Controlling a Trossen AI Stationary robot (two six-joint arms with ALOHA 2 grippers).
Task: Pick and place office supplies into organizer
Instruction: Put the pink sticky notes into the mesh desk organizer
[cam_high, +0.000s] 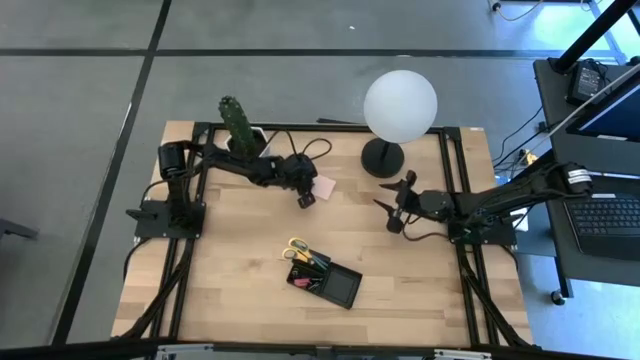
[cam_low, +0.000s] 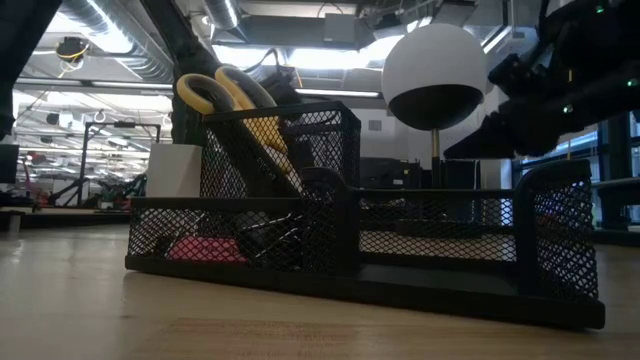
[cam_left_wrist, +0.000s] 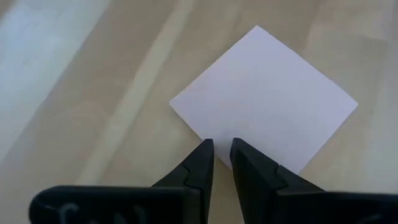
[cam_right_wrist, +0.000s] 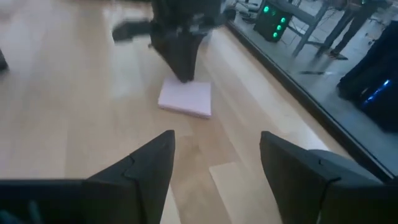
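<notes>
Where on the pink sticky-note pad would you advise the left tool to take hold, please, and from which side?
Probably at an edge, from above. The pink sticky-note pad lies flat on the table, so only its thin sides offer a grip. The left tool hangs over one edge, fingers nearly together; they would need to open to span the pad's width, or pinch a corner. The right tool waits open, apart.

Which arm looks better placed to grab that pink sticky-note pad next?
Left. The left gripper sits at the pink sticky-note pad, fingers nearly closed at its edge. The right gripper is open, farther away.
</notes>
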